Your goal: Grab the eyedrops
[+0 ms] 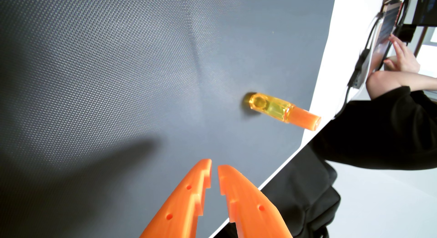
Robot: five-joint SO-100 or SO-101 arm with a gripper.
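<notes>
Jaws sitting nearly closed, slim gap, gripping nothing. Gripper (214,166) is poking in from the bottom edge: orange plastic, stepped inner faces. Mat (106,75) is showing a dark dimpled weave. Eyedrops (282,110) are lying up-right of the tips, apart: faceted clear-yellow bottle, orange cap toward the mat's edge.

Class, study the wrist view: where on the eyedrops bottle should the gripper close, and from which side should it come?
Grip the clear yellow body of the eyedrops bottle, probably not the narrower orange cap. The bottle seems to stand upright on the dark mat, seen from above. The gripper, nearly shut, sits lower left of it in this view; it should likely open, then advance toward the bottle so the fingers straddle the body's flat sides.
</notes>
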